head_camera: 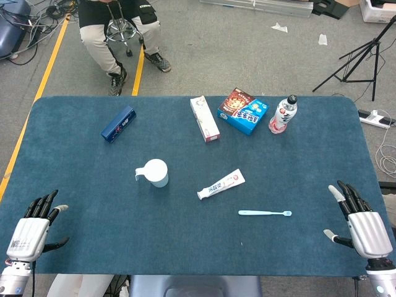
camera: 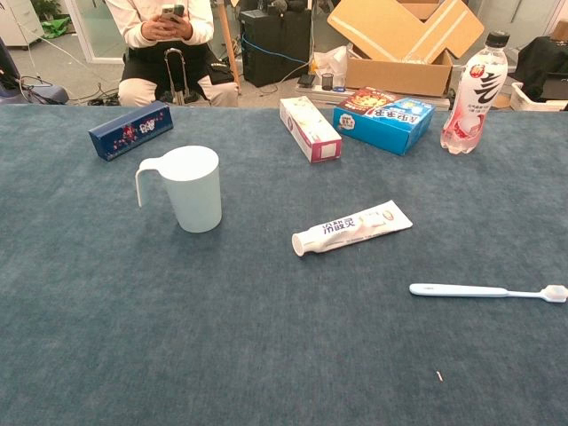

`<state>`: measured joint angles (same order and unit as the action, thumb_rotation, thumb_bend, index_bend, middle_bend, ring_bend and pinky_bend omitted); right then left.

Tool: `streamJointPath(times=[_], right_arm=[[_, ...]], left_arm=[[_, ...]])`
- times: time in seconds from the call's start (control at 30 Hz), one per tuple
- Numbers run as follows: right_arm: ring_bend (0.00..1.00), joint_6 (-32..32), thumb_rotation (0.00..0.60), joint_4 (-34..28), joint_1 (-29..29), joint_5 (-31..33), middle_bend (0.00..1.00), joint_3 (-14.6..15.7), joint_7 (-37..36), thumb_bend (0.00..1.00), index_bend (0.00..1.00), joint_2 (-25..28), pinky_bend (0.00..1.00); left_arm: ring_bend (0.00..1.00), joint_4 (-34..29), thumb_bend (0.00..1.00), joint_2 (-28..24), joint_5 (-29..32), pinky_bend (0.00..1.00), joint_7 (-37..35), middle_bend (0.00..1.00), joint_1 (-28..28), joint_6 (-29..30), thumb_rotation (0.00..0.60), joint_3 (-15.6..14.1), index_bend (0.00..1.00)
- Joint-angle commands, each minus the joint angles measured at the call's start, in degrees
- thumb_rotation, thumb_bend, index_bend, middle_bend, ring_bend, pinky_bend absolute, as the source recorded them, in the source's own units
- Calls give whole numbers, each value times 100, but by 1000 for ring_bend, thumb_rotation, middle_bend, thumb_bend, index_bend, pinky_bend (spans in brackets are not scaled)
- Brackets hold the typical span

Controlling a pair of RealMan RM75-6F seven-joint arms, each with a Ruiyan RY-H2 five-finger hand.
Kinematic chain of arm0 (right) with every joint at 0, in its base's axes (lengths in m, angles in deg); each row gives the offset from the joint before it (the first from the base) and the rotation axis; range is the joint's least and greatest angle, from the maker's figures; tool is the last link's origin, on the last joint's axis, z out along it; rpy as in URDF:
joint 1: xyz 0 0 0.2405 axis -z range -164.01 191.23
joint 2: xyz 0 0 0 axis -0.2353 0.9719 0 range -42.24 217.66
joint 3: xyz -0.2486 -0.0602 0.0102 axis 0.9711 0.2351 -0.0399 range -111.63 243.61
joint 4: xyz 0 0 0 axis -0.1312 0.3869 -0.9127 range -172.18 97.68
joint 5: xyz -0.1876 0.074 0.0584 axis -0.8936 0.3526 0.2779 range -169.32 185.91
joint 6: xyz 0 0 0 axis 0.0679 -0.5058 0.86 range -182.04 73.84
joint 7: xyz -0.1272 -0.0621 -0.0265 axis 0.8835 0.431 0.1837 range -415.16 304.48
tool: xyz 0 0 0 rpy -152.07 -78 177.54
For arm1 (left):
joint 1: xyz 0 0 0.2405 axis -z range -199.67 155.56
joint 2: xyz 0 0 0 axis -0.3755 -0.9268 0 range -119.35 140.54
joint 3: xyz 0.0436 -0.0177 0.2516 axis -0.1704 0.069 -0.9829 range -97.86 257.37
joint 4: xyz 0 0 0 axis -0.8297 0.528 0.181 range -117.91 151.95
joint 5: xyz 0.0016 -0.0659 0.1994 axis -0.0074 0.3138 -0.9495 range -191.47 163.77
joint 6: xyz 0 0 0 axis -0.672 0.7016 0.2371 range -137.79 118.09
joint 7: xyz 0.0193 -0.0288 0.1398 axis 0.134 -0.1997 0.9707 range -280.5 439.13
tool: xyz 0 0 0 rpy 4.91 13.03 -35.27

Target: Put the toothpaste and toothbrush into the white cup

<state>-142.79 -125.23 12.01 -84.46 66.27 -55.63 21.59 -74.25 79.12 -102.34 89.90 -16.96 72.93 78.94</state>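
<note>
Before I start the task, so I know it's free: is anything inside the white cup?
The white cup stands upright with nothing sticking out. Its bottom is hidden by the rim, so cannot tell fully.

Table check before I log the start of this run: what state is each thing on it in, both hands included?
White cup: upright, empty as far as visible.
Toothpaste: lying flat, cap on, outside the cup.
Toothbrush: lying flat, outside the cup.
Bottle: upright, capped.
Left hand: holding nothing, fingers apart.
Right hand: holding nothing, fingers apart.
</note>
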Motion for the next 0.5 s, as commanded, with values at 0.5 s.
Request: streamJointPath(times=[0.5], right_arm=[[0, 35, 600, -59, -70, -5, 0, -61, -230, 0, 0, 89, 272]], left_arm=[[78, -51, 0, 129, 0, 113, -152, 13, 177, -210, 600, 41, 218]])
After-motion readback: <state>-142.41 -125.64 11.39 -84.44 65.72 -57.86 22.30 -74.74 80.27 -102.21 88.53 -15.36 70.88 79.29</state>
